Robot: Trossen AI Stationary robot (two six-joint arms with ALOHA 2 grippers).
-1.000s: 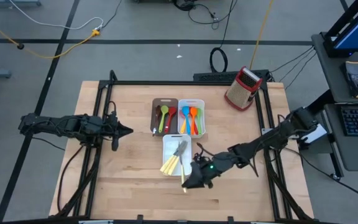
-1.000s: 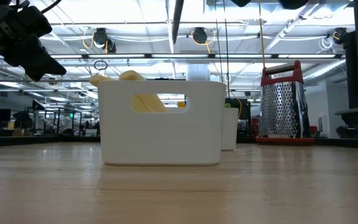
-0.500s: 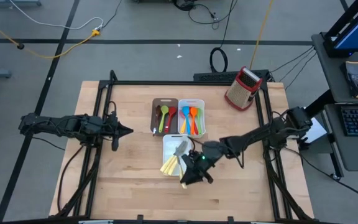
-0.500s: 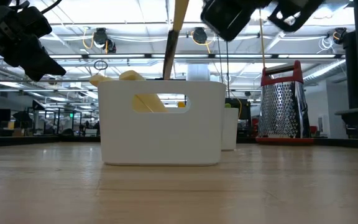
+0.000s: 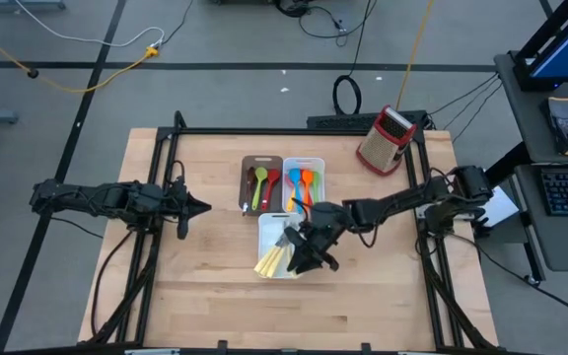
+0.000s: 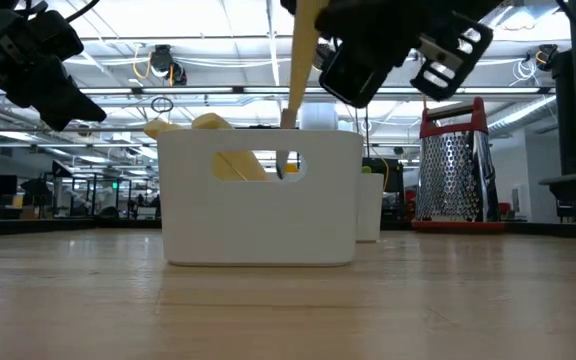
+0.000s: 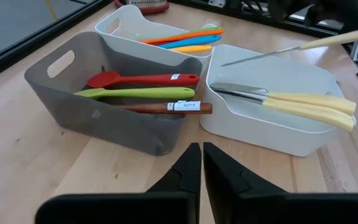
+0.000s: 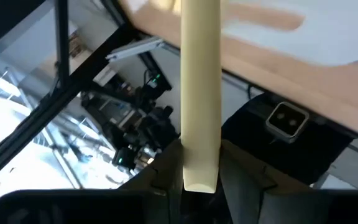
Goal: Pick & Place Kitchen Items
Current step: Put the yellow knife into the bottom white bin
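Pinching a cream-handled knife (image 6: 301, 70), right pincer (image 5: 309, 248) over white tray (image 5: 265, 235), left pincer (image 5: 201, 207) pressed together

Both arms matte black, slim jointed links with chunky joint housings. Left arm (image 5: 106, 198) tapers to a pointed gripper; left gripper (image 7: 201, 163) has two flat black wedge-shaped fingers (image 7: 185, 171) with angular facets. Right arm (image 5: 402, 205) has black cable loops running alongside the links and a white patch near its base. Right gripper (image 6: 388, 45) is a boxy black body carrying a white plate with dark slots.
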